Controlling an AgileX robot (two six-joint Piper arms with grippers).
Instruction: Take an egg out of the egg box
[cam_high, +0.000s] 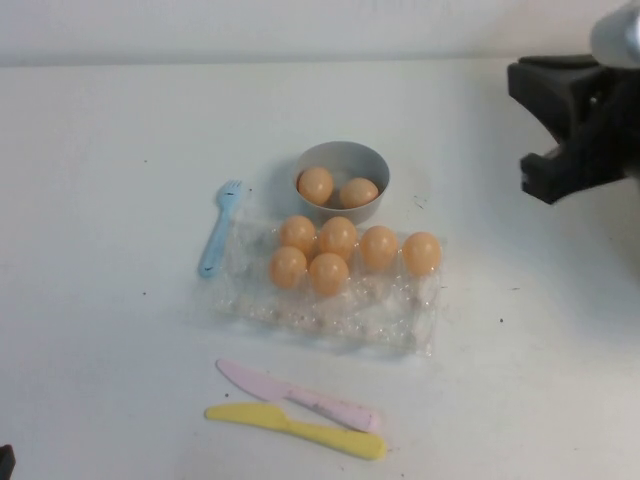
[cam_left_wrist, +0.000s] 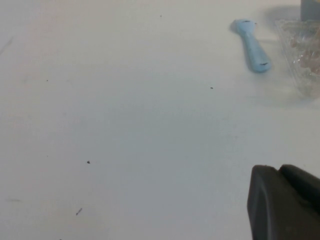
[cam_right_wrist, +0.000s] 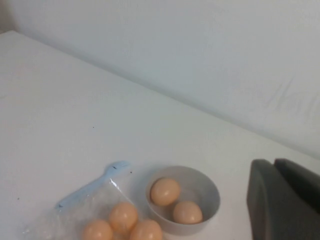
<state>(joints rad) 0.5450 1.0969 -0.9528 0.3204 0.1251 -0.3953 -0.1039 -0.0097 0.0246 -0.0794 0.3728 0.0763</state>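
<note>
The clear plastic egg box (cam_high: 400, 325) lies mid-table with several orange-tan eggs in its far cups; one egg (cam_high: 421, 252) sits at the right end. The box's corner (cam_left_wrist: 305, 50) and some of its eggs (cam_right_wrist: 123, 216) show in the wrist views. My right gripper (cam_high: 532, 172) hangs raised at the far right, apart from the box, and is shut (cam_right_wrist: 275, 162) on nothing. My left gripper (cam_left_wrist: 277, 169) is shut and empty over bare table, well left of the box.
A grey bowl (cam_high: 375, 160) behind the box holds two eggs (cam_high: 315, 184). A blue plastic fork (cam_high: 220, 228) lies left of the box. A pink knife (cam_high: 300, 395) and a yellow knife (cam_high: 300, 428) lie in front of it.
</note>
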